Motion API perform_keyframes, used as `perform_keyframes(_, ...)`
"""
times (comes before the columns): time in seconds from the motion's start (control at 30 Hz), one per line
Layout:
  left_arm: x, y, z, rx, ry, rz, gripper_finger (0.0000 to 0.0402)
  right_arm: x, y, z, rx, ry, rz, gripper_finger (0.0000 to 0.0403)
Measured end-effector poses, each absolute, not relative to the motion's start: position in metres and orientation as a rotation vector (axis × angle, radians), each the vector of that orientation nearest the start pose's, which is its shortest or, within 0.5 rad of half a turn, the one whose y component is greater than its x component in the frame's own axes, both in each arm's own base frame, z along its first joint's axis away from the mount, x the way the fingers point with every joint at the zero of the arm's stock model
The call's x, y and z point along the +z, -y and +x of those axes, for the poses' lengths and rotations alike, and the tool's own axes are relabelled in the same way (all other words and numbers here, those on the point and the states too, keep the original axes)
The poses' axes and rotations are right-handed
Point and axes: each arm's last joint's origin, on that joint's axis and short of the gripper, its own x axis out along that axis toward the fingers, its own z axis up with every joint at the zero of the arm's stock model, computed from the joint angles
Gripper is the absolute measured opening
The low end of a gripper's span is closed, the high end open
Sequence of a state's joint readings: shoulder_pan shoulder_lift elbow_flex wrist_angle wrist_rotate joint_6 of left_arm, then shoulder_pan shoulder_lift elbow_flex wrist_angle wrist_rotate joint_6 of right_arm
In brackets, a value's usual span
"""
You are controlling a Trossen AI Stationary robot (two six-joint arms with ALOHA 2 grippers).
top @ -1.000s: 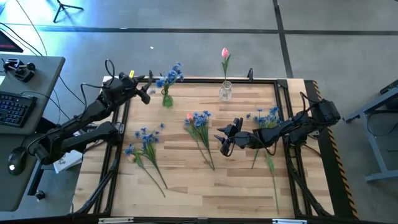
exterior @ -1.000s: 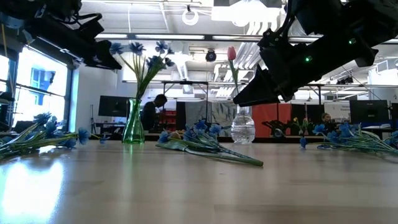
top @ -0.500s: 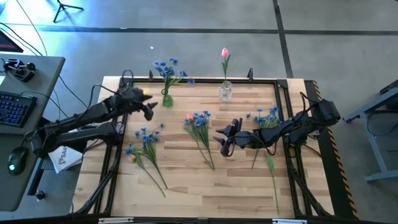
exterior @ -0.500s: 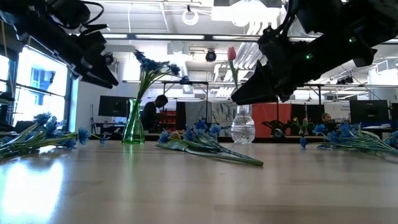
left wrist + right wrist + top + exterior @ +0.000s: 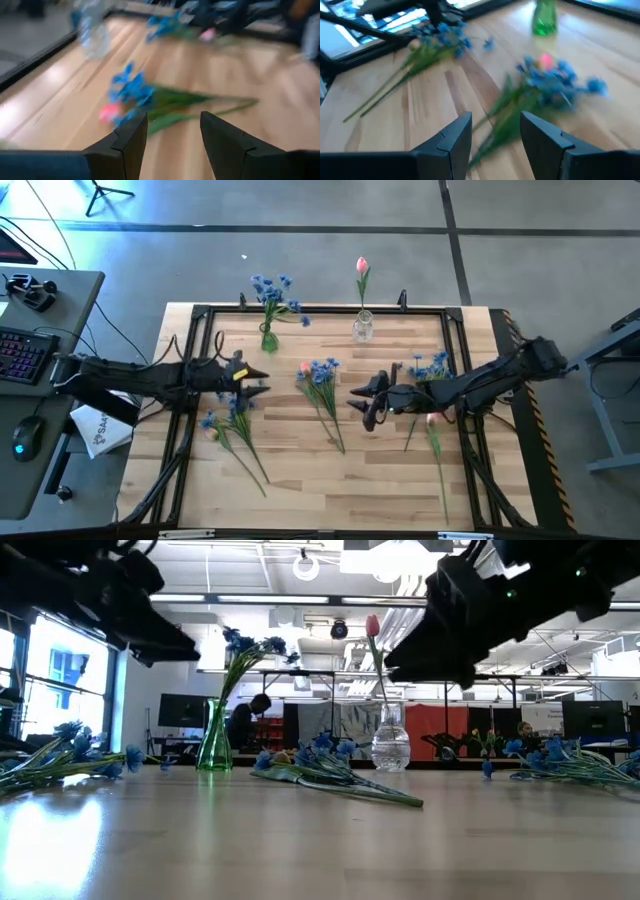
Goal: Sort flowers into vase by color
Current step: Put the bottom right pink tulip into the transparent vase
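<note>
The left gripper (image 5: 258, 380) hangs well above the left half of the table (image 5: 300, 490), its fingers parted with nothing between them, over the blue bunch (image 5: 232, 408) lying there. The right gripper (image 5: 362, 402) hovers mid-table, likewise parted and empty, just right of the middle bunch (image 5: 322, 380), which mixes blue blossoms with a pink bud.

Judging by how things lie, the sorting is partly done. One blue bunch (image 5: 272, 292) stands in the green vase (image 5: 268, 338) at the far edge, and one pink tulip (image 5: 361, 268) stands in the clear vase (image 5: 362, 327) beside it. Three groups remain flat on the table: the left bunch, with a pink bud at its edge, the middle bunch, and a third bunch (image 5: 430, 372) under the right arm, also showing pink.

Writing starting "SAA" can be read on the white box at the left, beside the table
</note>
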State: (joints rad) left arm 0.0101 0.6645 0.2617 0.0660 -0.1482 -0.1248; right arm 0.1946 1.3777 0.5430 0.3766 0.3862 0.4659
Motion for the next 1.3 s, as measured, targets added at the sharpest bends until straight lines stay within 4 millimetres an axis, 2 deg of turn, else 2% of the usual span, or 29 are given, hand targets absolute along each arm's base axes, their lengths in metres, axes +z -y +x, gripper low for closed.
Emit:
perform_keyframes(0.13, 0.187, 0.005, 0.153, 0.096, -0.229, -0.057, 0.017, 0.189, -0.037, 0.24, -0.363, -0.554, 0.491, 0.0161)
perform_keyframes(0.27, 0.181, 0.01, 0.153, 0.063, -0.188, -0.051, 0.017, 0.198, -0.043, 0.22, -0.459, -0.864, 0.715, 0.0161)
perform_keyframes(0.37, 0.178, 0.011, 0.155, 0.056, -0.207, -0.048, 0.017, 0.201, -0.056, 0.207, -0.536, -1.064, 0.809, 0.0161)
perform_keyframes(0.53, 0.172, 0.011, 0.158, 0.075, -0.25, -0.042, 0.0169, 0.197, -0.084, 0.188, -0.609, -1.277, 0.951, 0.016)
perform_keyframes(0.7, 0.168, 0.011, 0.163, 0.095, -0.265, -0.036, 0.0169, 0.194, -0.106, 0.168, -0.758, -1.347, 1.03, 0.016)
perform_keyframes(0.9, 0.166, 0.012, 0.168, 0.093, -0.258, -0.003, 0.0169, 0.181, -0.112, 0.143, -1.024, -1.381, 1.066, 0.016)
perform_keyframes(1.1, 0.164, 0.012, 0.172, 0.092, -0.255, 0.007, 0.0169, 0.158, -0.11, 0.131, -1.059, -1.438, 1.071, 0.016)
perform_keyframes(1.3, 0.162, 0.012, 0.174, 0.092, -0.256, 0.006, 0.017, 0.151, -0.109, 0.131, -1.04, -1.415, 1.097, 0.016)
